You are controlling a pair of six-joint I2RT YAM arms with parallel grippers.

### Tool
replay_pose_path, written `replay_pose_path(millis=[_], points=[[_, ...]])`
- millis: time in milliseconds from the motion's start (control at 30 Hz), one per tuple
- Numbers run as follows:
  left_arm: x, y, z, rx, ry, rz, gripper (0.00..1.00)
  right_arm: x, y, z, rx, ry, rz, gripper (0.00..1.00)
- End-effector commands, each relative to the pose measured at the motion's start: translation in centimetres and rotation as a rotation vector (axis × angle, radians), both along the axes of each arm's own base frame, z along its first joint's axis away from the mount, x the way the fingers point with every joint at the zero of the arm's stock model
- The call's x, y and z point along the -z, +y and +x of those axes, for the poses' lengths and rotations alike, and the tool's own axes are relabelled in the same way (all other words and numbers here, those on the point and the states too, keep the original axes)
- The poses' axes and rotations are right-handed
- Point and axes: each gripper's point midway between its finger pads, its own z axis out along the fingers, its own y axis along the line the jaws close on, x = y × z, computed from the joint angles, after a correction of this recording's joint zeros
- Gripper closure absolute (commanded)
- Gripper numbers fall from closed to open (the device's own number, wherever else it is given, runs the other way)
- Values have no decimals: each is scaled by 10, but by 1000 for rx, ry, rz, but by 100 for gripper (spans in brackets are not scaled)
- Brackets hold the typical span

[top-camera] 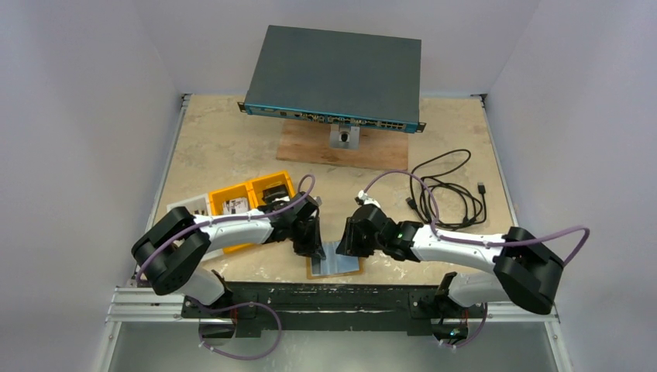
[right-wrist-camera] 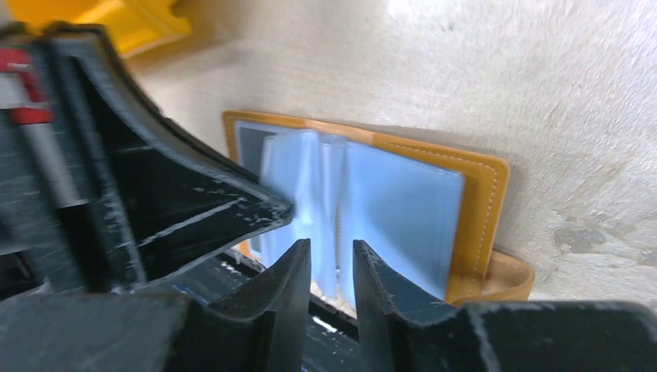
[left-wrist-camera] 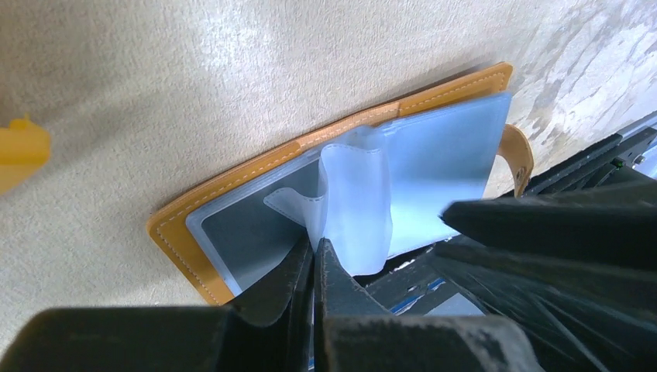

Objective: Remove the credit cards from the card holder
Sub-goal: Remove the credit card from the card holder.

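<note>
Tan-orange leather is lying opened flat on the beige table (top-camera: 232,147), close to its near edge and between the two arms. This is the card holder (left-wrist-camera: 182,246), with its strap tab sticking out at one end. Translucent bluish plastic sleeves (left-wrist-camera: 352,205) are filling it; a few middle leaves are standing up from the spine while the others are lying flat. A grey credit card (left-wrist-camera: 240,244) is showing through the flat sleeve on one side, sitting inside its pocket.

The left gripper (left-wrist-camera: 314,260) is pressing its fingers together, with the tips touching the lower edge of the raised leaves. Whether a leaf is caught between them I cannot tell. The right gripper (right-wrist-camera: 331,260) is holding its fingers a little apart, with the edge of an upright leaf in line with the gap and nothing clamped. Both grippers are hovering just beside each other over the holder.

Off to the left a yellow-orange compartment tray (top-camera: 248,198) is sitting with a white sheet (top-camera: 188,206) beside it. A coiled black cable (top-camera: 445,190) is lying to the right, and at the back a dark network switch (top-camera: 337,74) is standing above a wooden board (top-camera: 341,147).
</note>
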Motion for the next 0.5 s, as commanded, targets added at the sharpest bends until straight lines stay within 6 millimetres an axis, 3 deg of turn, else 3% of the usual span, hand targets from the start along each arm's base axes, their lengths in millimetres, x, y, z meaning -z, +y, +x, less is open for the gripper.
replay_pose_path(millis=[0,67,267,467], points=[[-19,-7,8,8,-50,-31,100,-37,0,12,-7,-87,7,71],[-25,-13,9,17,-59,-60,98,-39,-5,14,6,-99,-6,71],[-43,-30,10,54,-76,-131,80,-36,-17,15,34,-102,-34,71],[-50,-47,10,84,-68,-177,67,-45,-31,16,72,-125,-52,70]])
